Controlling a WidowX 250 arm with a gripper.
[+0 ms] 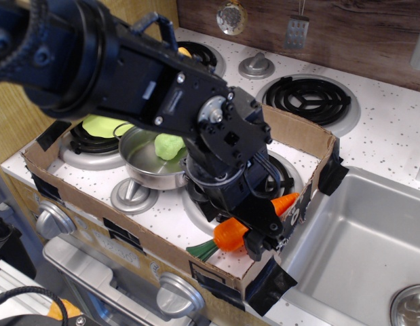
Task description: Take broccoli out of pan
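Pan [143,165] holds 1 broccoli [169,145] (resting against the far wall). Gripper [267,241] over carrot [247,227]; jaws open.

Wood-panel wall [345,27], speckled white stovetop [393,129], steel sink [359,251].

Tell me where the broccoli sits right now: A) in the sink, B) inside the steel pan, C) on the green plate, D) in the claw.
B: the pale green broccoli lies inside the pan, against its far wall, while the claw is off to the side over the carrot, away from the pan.
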